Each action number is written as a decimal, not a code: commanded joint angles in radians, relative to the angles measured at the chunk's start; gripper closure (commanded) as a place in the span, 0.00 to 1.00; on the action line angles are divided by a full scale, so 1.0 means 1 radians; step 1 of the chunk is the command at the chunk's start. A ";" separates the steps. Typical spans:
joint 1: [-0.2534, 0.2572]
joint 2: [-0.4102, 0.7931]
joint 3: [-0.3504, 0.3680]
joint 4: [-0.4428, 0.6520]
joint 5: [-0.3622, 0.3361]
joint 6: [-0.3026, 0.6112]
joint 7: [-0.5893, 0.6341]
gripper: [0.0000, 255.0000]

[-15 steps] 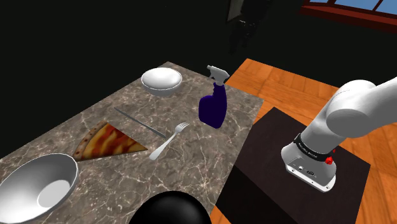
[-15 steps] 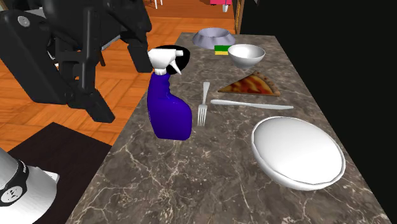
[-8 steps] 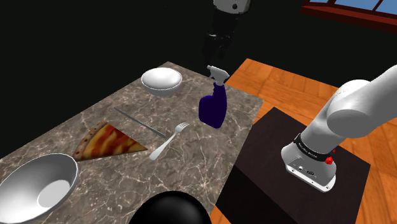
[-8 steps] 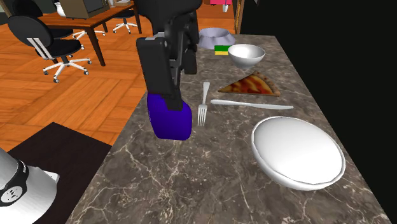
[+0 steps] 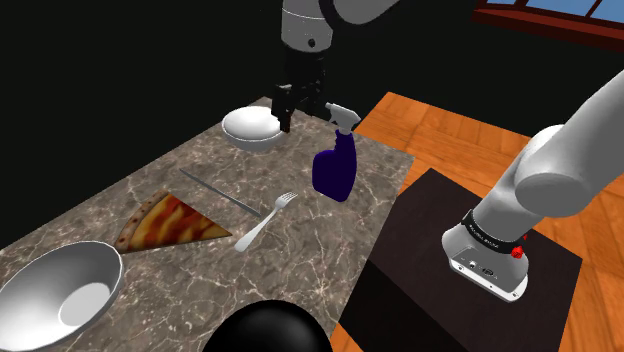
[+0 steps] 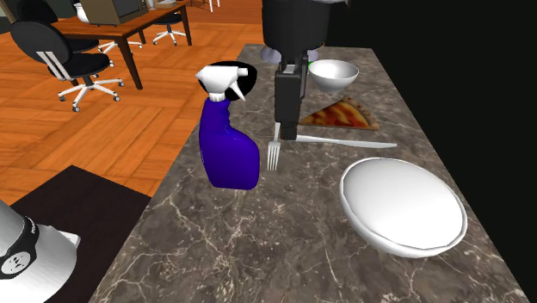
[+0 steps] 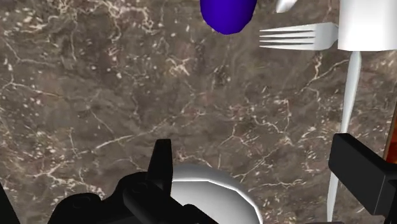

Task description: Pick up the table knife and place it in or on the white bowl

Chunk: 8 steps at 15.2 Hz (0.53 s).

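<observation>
Knife (image 5: 220, 195) is noted flat on the bench (image 5: 330, 235), between pizza slice (image 5: 168, 222) and fork (image 5: 266, 222), untouched. The end effector (image 5: 298, 120) is held above the bench's far end, between white bowl (image 5: 254, 127) and spray bottle (image 5: 335, 165), near the knife.

Second exterior view: knife (image 6: 344, 141) is seen lying crosswise, one end just beside the fork (image 6: 274, 148), with the pizza slice (image 6: 340, 114) beyond it and the white bowl (image 6: 404, 207) near. The end effector (image 6: 287, 129) is seen in front of the fork's handle.

Wrist view: the end effector (image 7: 251, 149) is spread apart, with nothing clasped; bench and white bowl (image 7: 210, 191) are seen beneath. The knife (image 7: 348, 95) is seen beside one finger (image 7: 359, 168).
</observation>
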 commanded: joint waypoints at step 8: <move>0.099 0.378 0.078 0.275 -0.205 0.005 0.222 0.00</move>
